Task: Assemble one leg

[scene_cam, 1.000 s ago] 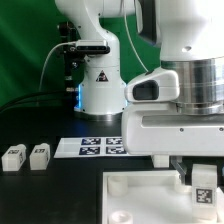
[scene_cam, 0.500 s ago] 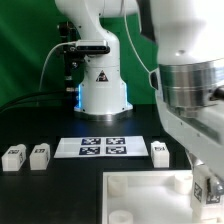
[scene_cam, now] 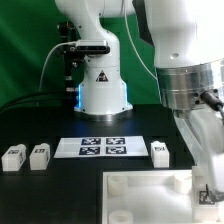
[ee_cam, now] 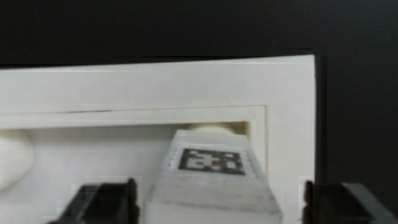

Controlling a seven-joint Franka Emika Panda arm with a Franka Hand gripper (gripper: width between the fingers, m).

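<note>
The leg that the arm works with is seen best in the wrist view: a small white oblong block w/ a black-and-white square tag on the face turned to the camera. It lies between the two dark fingers of the gripper, its far end at a round socket in the corner of the white square panel. The block looks a bit tilted. The fingers stand wide, one on each side of the leg and apart from it; I see a gap on both sides, so the claw is not holding the leg. Whether the leg end sits inside the socket or only against it, I cannot tell.

In the exterior view this same leg shows only as a small tagged piece at the right edge, partly behind the arm, over the right corner of the panel. The gripper itself is partly out of frame there.

Other legs lie on the black table: two side by side near the exterior view's left, and one more just beside the right end of the marker board. The marker board lies flat in front of the robot base, w/ the panel nearer to the camera and apart from it.
</note>
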